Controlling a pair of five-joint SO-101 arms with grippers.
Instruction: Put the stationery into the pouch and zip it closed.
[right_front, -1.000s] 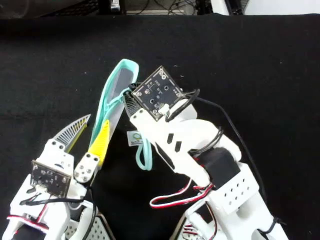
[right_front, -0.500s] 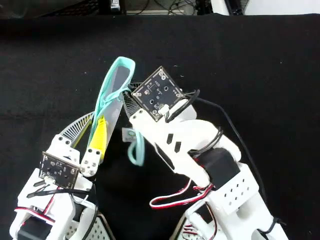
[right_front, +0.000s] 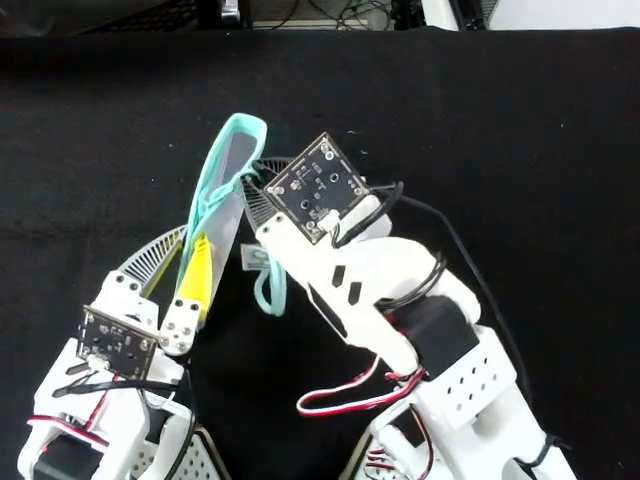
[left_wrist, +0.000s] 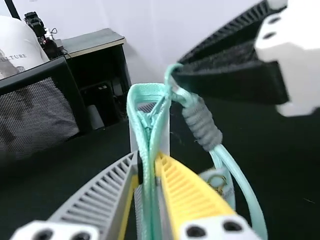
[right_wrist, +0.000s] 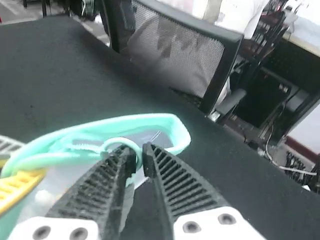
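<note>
Clamping pouch (right_front: 230, 165) w/ L gripper (left_wrist: 148, 172); R gripper (right_wrist: 136, 152) pinches zip cord (left_wrist: 200, 122).

Black table (right_front: 520, 150), mesh chair (right_wrist: 170, 55) and dark cabinet (left_wrist: 98, 70) behind

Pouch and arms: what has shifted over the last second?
The left pincer, shut on the pouch, shifted and twisted slightly. That leaned the pouch's far end a little to the left in the high view, and the dangling strap swung left and up. The right pincer stayed clamped at the strap's top, barely moving.
</note>
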